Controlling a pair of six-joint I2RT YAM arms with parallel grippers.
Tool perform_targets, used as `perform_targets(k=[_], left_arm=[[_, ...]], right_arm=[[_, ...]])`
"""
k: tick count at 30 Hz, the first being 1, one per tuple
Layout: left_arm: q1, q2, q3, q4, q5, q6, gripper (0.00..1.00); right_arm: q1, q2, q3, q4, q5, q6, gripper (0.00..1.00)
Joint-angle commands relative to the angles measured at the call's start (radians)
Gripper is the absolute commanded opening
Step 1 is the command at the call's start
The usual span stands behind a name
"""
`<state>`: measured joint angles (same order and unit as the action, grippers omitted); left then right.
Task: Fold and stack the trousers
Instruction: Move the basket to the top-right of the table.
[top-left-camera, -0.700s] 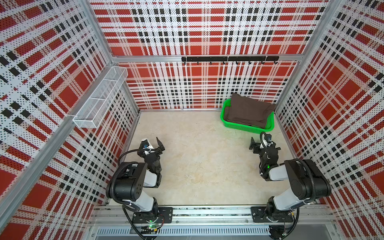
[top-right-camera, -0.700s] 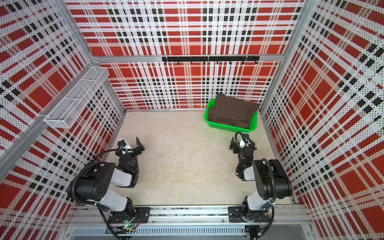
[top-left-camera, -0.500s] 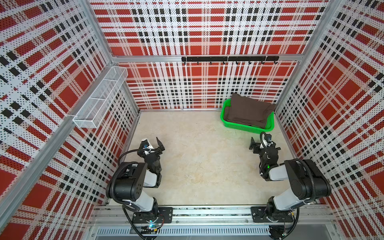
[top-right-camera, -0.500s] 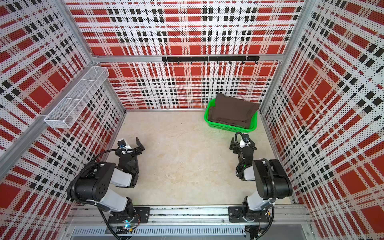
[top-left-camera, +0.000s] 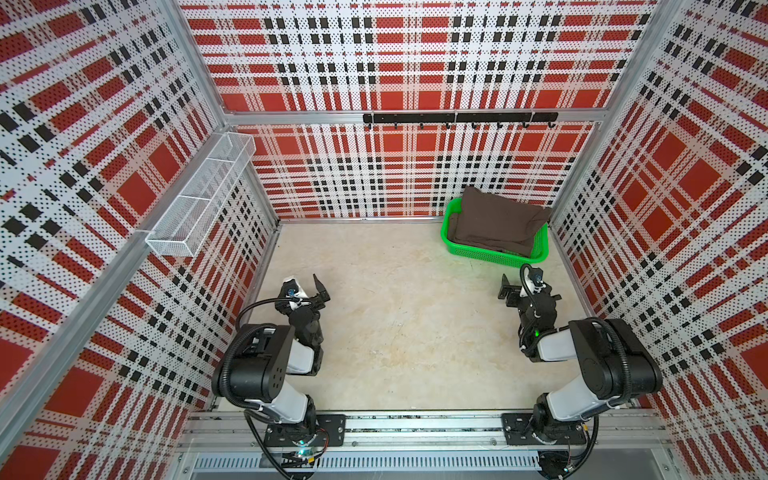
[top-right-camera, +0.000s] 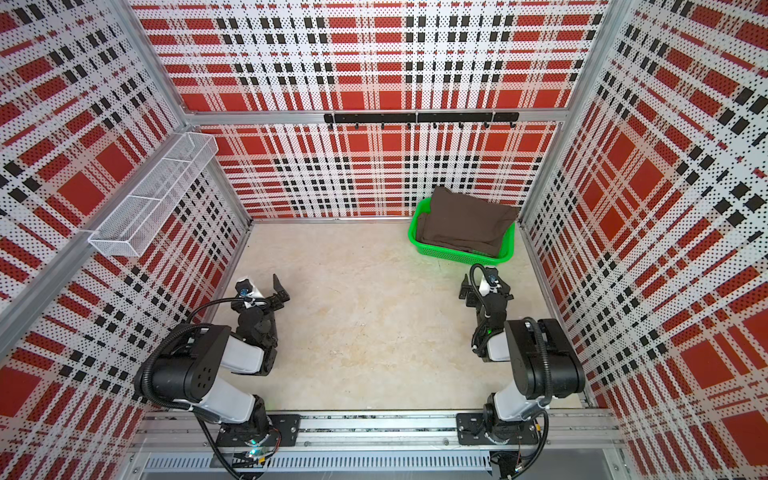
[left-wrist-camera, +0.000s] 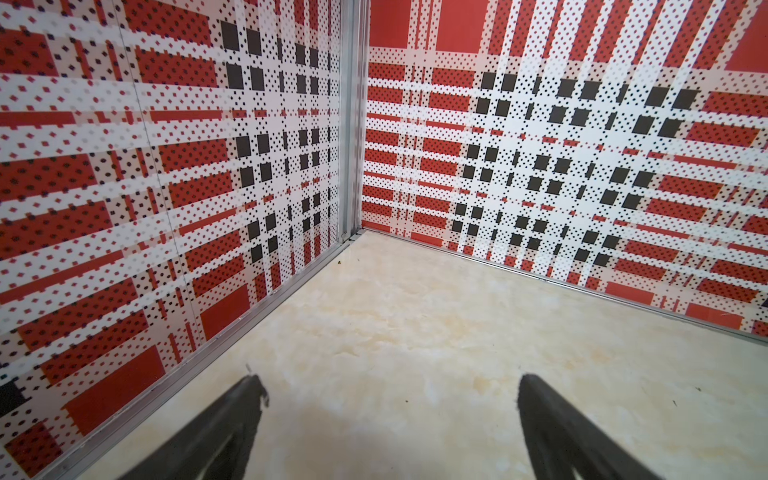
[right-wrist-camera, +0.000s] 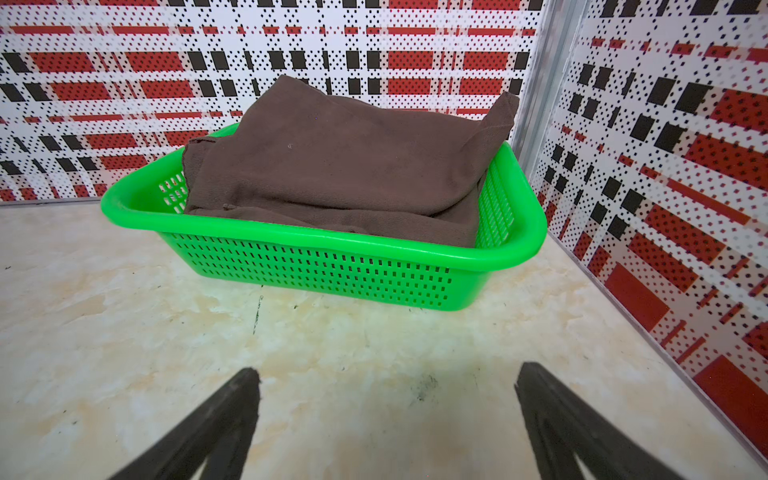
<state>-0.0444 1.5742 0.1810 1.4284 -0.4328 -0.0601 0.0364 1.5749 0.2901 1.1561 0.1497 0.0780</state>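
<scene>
The dark brown trousers (top-left-camera: 494, 220) (top-right-camera: 465, 222) lie folded in a green basket (top-left-camera: 490, 255) (top-right-camera: 457, 254) in the back right corner of the floor. In the right wrist view the trousers (right-wrist-camera: 340, 158) rise above the basket's rim (right-wrist-camera: 332, 241), with one corner sticking up by the wall. My right gripper (top-left-camera: 521, 286) (right-wrist-camera: 386, 374) stands open just in front of the basket, low over the floor and holding nothing. My left gripper (top-left-camera: 305, 289) (left-wrist-camera: 388, 380) is open too, near the left wall, and faces the bare back left corner.
Plaid walls close in the floor on three sides. A white wire shelf (top-left-camera: 199, 199) juts from the left wall above the left arm. A black hook rail (top-left-camera: 457, 118) runs along the back wall. Both arm bases sit on the front metal rail (top-left-camera: 415, 428).
</scene>
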Motion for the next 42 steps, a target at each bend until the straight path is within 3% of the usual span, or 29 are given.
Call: perform_targets(k=[1, 10, 11, 13, 15, 16, 19, 23, 29, 33, 42], left_arm=[[0.008, 0.003, 0.005, 0.025, 0.01, 0.001, 0.98], [0.012, 0.0, 0.003, 0.026, 0.019, -0.003, 0.98], [-0.004, -0.002, 0.004, 0.031, -0.014, 0.01, 0.98], [-0.041, -0.05, 0.012, -0.023, -0.058, 0.043, 0.98], [-0.11, -0.138, 0.057, -0.154, -0.21, 0.088, 0.98], [-0.13, -0.184, 0.09, -0.233, -0.233, 0.103, 0.98], [-0.157, -0.315, 0.228, -0.48, -0.25, 0.046, 0.98], [-0.14, -0.373, 0.496, -0.888, -0.131, -0.155, 0.98], [-0.167, -0.219, 0.845, -1.264, 0.152, -0.33, 0.98], [-0.252, -0.099, 0.956, -1.366, 0.205, -0.359, 0.98], [-0.371, 0.066, 1.015, -1.369, 0.288, -0.359, 0.98]], right_arm=[[0.003, -0.005, -0.001, 0.001, 0.0, -0.013, 1.0], [0.0, -0.007, -0.001, -0.002, -0.009, -0.01, 1.0], [0.002, -0.024, -0.009, 0.004, 0.077, 0.011, 1.0], [-0.003, -0.158, 0.009, -0.132, 0.16, 0.054, 1.0], [-0.009, -0.325, 0.071, -0.353, 0.197, 0.125, 1.0], [-0.013, -0.379, 0.101, -0.404, 0.199, 0.173, 1.0], [-0.013, -0.424, 0.312, -0.723, 0.2, 0.293, 1.0], [-0.012, -0.286, 0.636, -1.1, 0.128, 0.416, 1.0], [0.027, -0.028, 1.083, -1.445, 0.034, 0.501, 1.0], [0.08, 0.174, 1.363, -1.61, 0.03, 0.443, 1.0], [0.121, 0.572, 1.823, -1.831, -0.023, 0.344, 1.0]])
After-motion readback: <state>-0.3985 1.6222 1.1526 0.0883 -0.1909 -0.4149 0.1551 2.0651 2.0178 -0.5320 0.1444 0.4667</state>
